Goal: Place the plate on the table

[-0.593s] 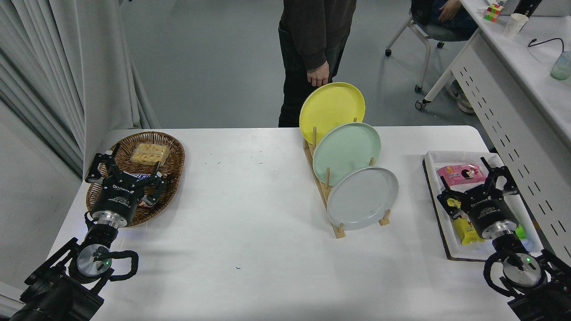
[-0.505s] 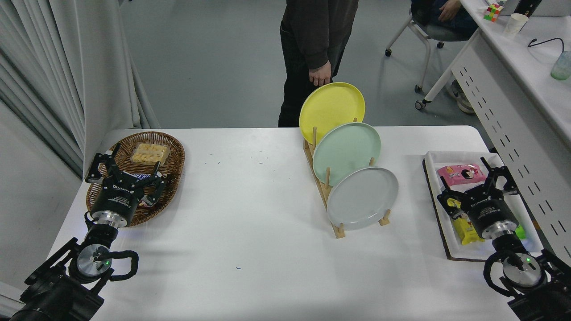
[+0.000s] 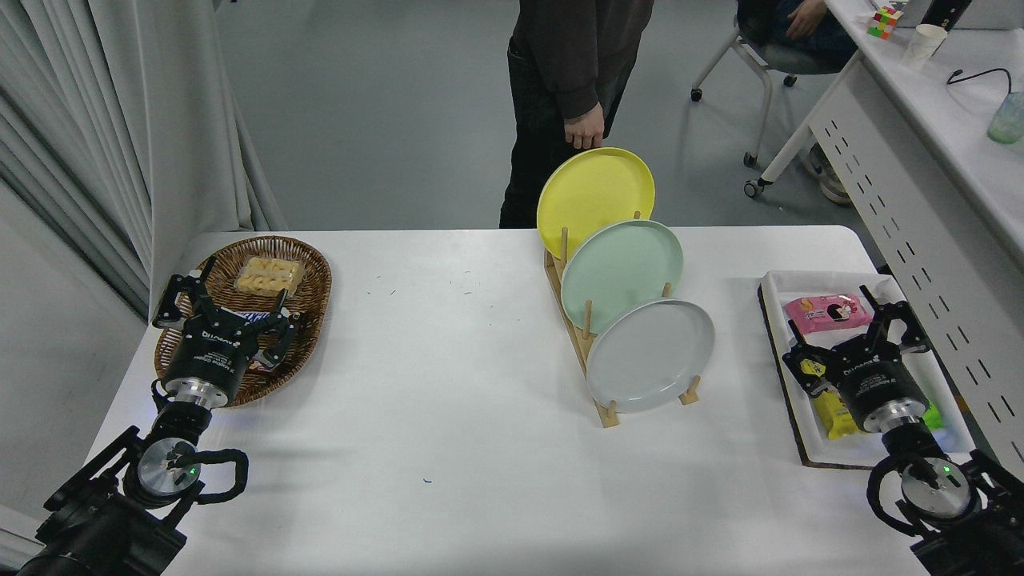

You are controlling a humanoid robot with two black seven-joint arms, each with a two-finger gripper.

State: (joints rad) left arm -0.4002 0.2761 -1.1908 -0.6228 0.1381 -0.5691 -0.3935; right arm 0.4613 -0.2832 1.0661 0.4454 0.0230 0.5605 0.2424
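The pale grey plate (image 3: pixel 650 354) stands on edge in the front slot of a wooden rack (image 3: pixel 594 376) on the white table (image 3: pixel 448 384). A mint green plate (image 3: pixel 622 274) and a yellow plate (image 3: pixel 594 200) stand in the slots behind it. My right gripper (image 3: pixel 850 320) is open and empty over the white tray, well to the right of the grey plate. My left gripper (image 3: pixel 228 300) is open and parked at the lower left, over the wicker basket's near edge.
A wicker basket (image 3: pixel 308 316) with snack packs sits at the left. A white tray (image 3: pixel 780 288) with a pink pack (image 3: pixel 824 312) and a yellow pack (image 3: pixel 832 412) lies at the right. A person (image 3: pixel 572 72) stands behind the rack, hand near the yellow plate. A white desk (image 3: pixel 944 144) stands at the far right.
My right gripper has barely moved. The person's hand has moved a little to the right, above the yellow plate's rim. The plates have not moved.
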